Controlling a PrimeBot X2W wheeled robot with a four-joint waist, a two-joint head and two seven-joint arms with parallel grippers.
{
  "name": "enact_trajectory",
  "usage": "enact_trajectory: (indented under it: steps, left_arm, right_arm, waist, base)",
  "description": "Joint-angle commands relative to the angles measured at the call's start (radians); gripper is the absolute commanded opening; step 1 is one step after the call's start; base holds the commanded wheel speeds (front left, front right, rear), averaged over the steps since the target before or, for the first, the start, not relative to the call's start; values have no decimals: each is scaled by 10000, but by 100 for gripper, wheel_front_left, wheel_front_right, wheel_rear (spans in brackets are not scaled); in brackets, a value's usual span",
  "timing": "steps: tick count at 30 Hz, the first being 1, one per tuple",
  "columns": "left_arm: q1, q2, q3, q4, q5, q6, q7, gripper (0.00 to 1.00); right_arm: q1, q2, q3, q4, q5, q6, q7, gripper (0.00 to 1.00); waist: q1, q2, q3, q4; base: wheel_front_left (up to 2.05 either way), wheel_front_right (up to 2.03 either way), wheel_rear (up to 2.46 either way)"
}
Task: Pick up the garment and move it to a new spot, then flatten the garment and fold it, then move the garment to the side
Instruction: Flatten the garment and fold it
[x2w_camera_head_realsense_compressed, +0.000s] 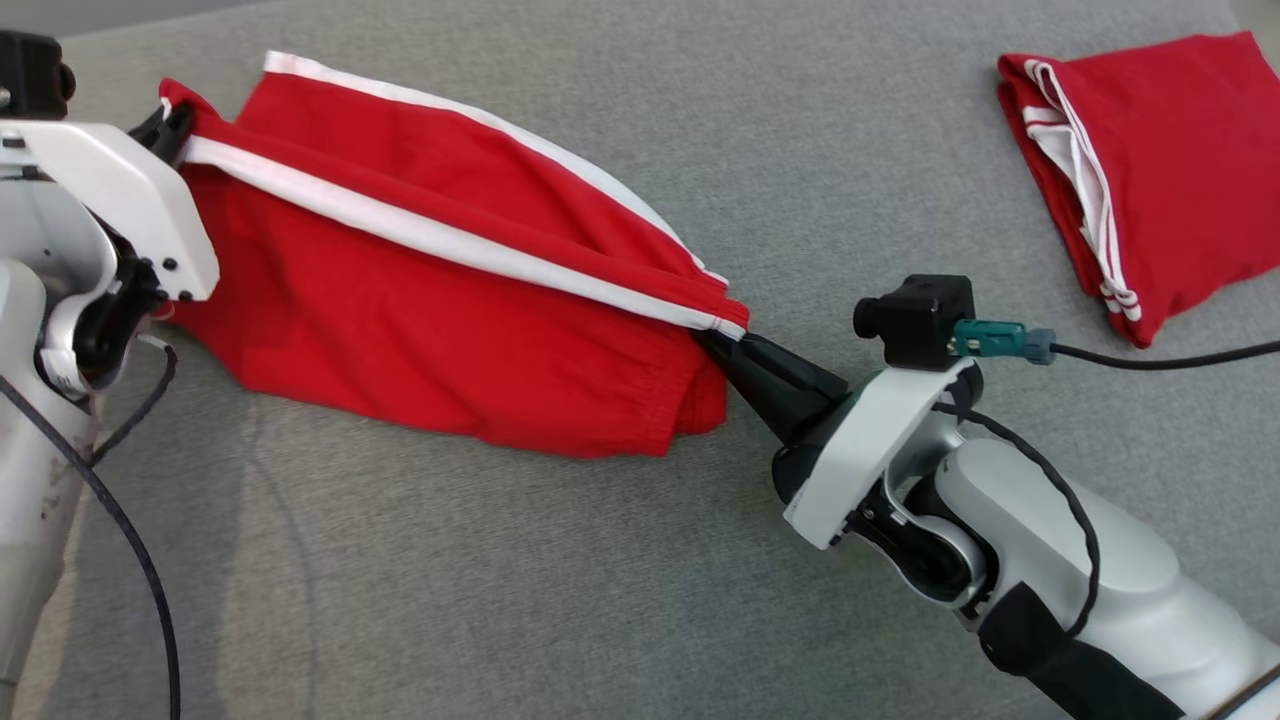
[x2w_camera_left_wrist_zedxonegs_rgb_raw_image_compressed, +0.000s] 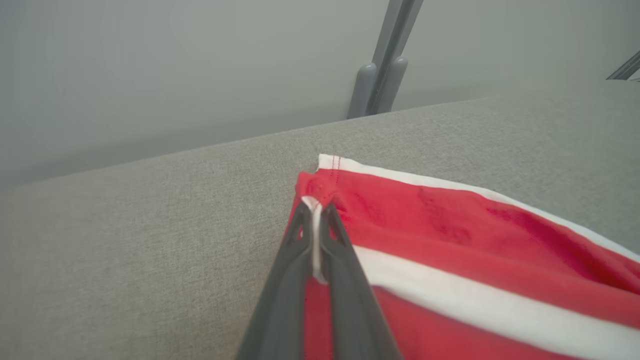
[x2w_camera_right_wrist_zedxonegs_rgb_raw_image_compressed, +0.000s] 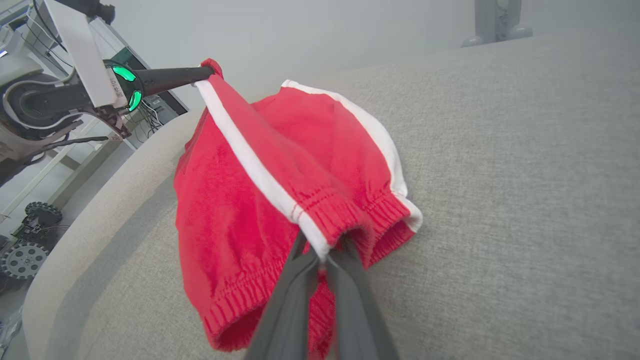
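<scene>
Being stretched between two grippers, a red garment (x2w_camera_head_realsense_compressed: 420, 300) with white stripes is lying across the upper left and middle of the head view, on a grey cushion (x2w_camera_head_realsense_compressed: 500, 600). One hem corner is being pinched by the closed left gripper (x2w_camera_head_realsense_compressed: 175, 125) at the upper left. The waistband, at its white stripe, is being pinched by the closed right gripper (x2w_camera_head_realsense_compressed: 725, 350) just right of centre.

Flattening is judged to be the step in hand. For it to be done well, the striped edge is best pulled evenly taut by both arms, then lowered so that the slack lower layer spreads without bunching. Neither grip should be released before the fabric is resting flat.

A folded cloth (x2w_camera_head_realsense_compressed: 1150, 170), well apart at the upper right, is being shown by the head view alone. White trim caught between the fingertips is being shown by the left wrist view, with a second hem corner just beyond. The gathered waistband sagging open under the fingers, and the far corner raised above the cushion, are being shown by the right wrist view.
</scene>
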Motion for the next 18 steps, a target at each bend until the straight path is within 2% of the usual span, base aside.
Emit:
enact_trajectory:
  steps: [1,9,18]
  left_arm:
    - [-352,88,-29,212,96,-20,104,0]
    - [-1464,143,-363,1011,443,-187,494,0]
    - [-2461,56,-713,2065,959,27,441,0]
  right_arm:
    - [-238,84,67,84,114,1,-77,0]
    - [-872,544,285,536,531,1,-369,0]
    - [-1395,825,519,958,941,-1,-738,0]
  waist:
    - [0,-1,314,-356]
    - [0,-1,755,-885]
    - [0,-1,1219,-1236]
  base:
    - [0,0,0]
    - [0,0,0]
    - [0,0,0]
